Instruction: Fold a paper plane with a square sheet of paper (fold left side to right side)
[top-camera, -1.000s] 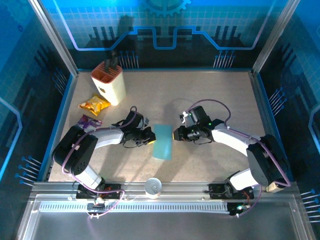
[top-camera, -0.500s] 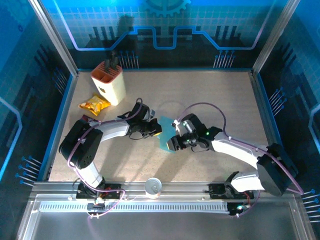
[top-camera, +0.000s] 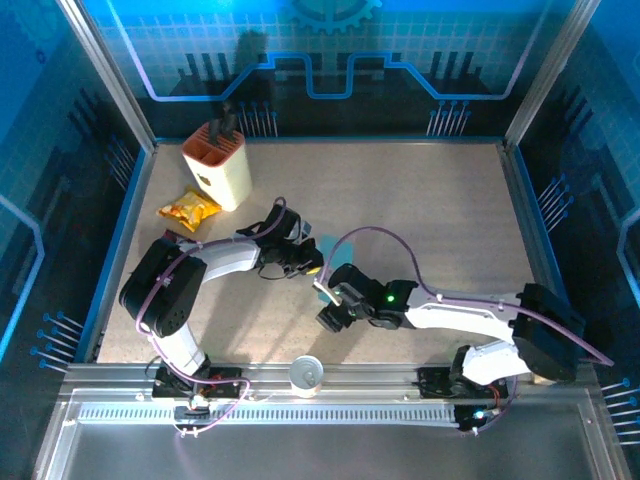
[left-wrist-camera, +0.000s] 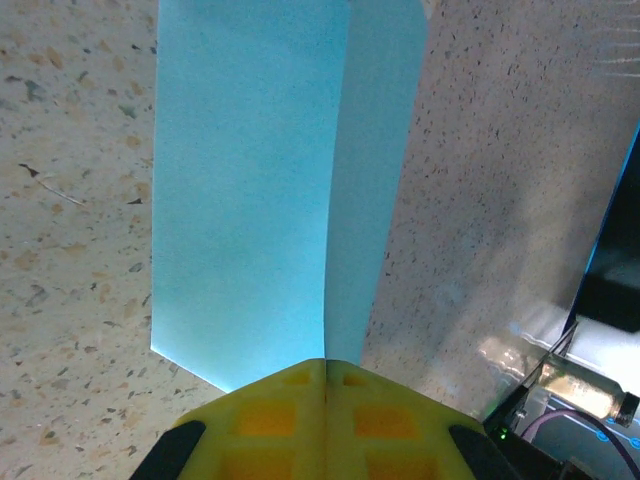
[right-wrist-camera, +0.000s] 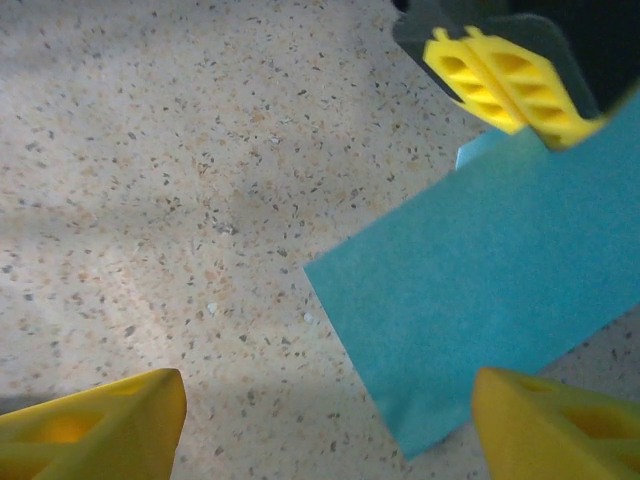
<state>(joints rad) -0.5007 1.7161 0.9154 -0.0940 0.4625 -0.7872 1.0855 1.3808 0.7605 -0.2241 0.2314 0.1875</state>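
Two hands: low over the middle of the tabletop (right-wrist-camera: 150, 150), meeting at the paper (left-wrist-camera: 250, 180).
Paper: flat on the tabletop between the arms, doubled over into a long strip. Narrower, darker band down one side, so edges apparently not flush.
Left hand (left-wrist-camera: 325, 365): fingers pressed together, tips down at the strip's near end, right on the line between the two bands. Pinching or only pressing, hard to tell from these angles.
Reason: likely to pin the doubled layers, so the fold can neither spring open nor slide.
Right hand (right-wrist-camera: 325, 385): fingers spread wide, nothing between them, over bare tabletop just beside the strip's free corner.
Reason: probably kept off the sheet so as not to drag it, and well placed to come down and flatten the crease.
Stage: side-to-side fold laid over, by the look of it; crease probably not yet sharp, nose and wing folds not begun.
Risk: thin sheet, easily skewed if pushed while pinned at one end only.
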